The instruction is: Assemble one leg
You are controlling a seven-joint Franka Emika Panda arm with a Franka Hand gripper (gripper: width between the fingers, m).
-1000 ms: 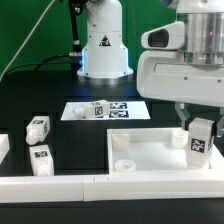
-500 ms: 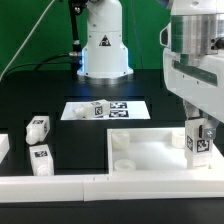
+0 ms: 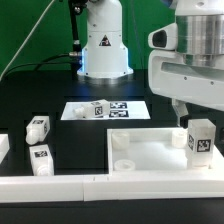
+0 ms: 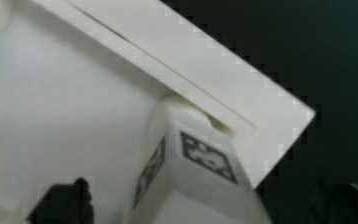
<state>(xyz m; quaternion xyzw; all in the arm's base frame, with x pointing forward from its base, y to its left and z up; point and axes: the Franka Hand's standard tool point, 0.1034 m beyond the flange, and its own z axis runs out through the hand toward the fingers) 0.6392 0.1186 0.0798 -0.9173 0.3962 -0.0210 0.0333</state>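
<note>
A leg [image 3: 200,141], a white chunky peg with a black-and-white tag, stands upright in the near right corner of the white tabletop [image 3: 150,155]. My gripper [image 3: 196,117] hangs just above its top. In the wrist view the leg [image 4: 194,165] sits between my two dark fingers [image 4: 60,203], with a gap between the finger and the leg. The gripper is open and straddles the leg's upper part. The corner rim of the tabletop [image 4: 194,80] runs behind the leg.
Other legs lie on the black table at the exterior view's left [image 3: 38,127] [image 3: 41,158]; another rests on the marker board [image 3: 120,109]. A white rail [image 3: 60,185] runs along the front. The robot base [image 3: 103,45] stands at the back.
A moment ago the gripper was at the same height, with its fingers closed round the leg. It has since let go. The leg stays upright in the corner.
</note>
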